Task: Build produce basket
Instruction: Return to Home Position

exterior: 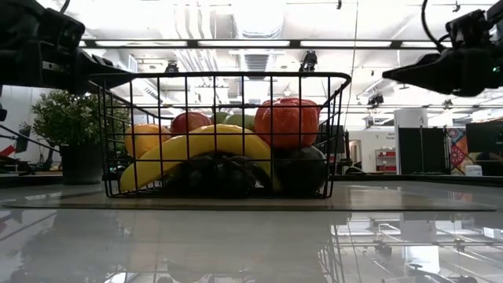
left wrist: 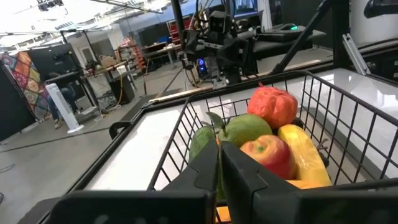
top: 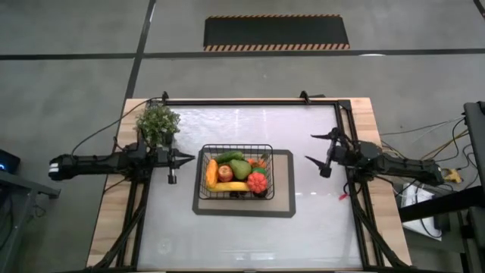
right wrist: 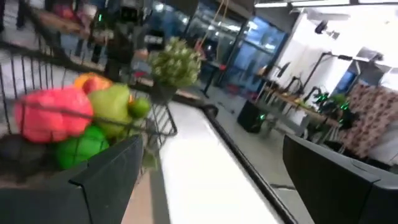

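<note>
The black wire-mesh basket (top: pixel 235 173) stands on a grey mat (top: pixel 284 186) at the table's middle. In it lie a yellow banana (top: pixel 231 186), a red tomato (top: pixel 257 181), an apple (top: pixel 225 173), a green pear (top: pixel 240 168), a cucumber (top: pixel 229 157) and an orange piece (top: pixel 211 174). My left gripper (top: pixel 191 158) is shut and empty, level, its tip just left of the basket's left rim; in the left wrist view (left wrist: pixel 219 171) it points over the rim at the fruit. My right gripper (top: pixel 310 149) is open and empty, to the right of the basket and apart from it.
A bushy potted plant (top: pixel 158 123) stands at the far left, behind my left arm. A black frame (top: pixel 250 101) runs along the table's far edge and down both sides. There is free white tabletop near the front edge (top: pixel 242 243).
</note>
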Motion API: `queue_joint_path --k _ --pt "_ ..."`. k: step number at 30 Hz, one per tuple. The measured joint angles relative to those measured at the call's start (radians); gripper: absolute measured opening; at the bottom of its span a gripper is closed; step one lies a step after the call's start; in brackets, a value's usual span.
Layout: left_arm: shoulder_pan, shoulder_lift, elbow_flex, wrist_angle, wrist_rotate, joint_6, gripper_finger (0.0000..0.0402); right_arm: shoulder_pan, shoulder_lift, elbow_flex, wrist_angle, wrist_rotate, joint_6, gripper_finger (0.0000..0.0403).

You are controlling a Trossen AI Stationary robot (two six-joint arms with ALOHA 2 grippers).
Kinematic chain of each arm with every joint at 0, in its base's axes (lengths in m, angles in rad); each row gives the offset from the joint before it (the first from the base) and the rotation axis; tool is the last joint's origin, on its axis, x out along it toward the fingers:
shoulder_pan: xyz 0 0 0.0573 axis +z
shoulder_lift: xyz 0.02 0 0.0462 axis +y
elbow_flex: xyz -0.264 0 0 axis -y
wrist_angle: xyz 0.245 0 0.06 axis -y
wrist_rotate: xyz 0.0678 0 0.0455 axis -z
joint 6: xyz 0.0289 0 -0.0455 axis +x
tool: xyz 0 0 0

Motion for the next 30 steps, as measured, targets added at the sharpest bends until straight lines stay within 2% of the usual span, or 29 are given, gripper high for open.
queue_joint_path --k 6,18,30 --pt "0.000 0.014 0.000 0.000 0.000 0.000 0.0002 0.038 -0.007 -0.002 -0.004 -0.057 0.136 0.0368" --pt "0.000 0.012 0.000 0.000 0.000 0.000 0.0002 0.059 0.009 -0.002 0.008 -0.056 0.211 0.0368" --pt "0.000 0.026 0.000 -0.001 0.000 0.000 0.0002 0.059 0.027 -0.002 0.010 -0.057 0.211 0.0368"
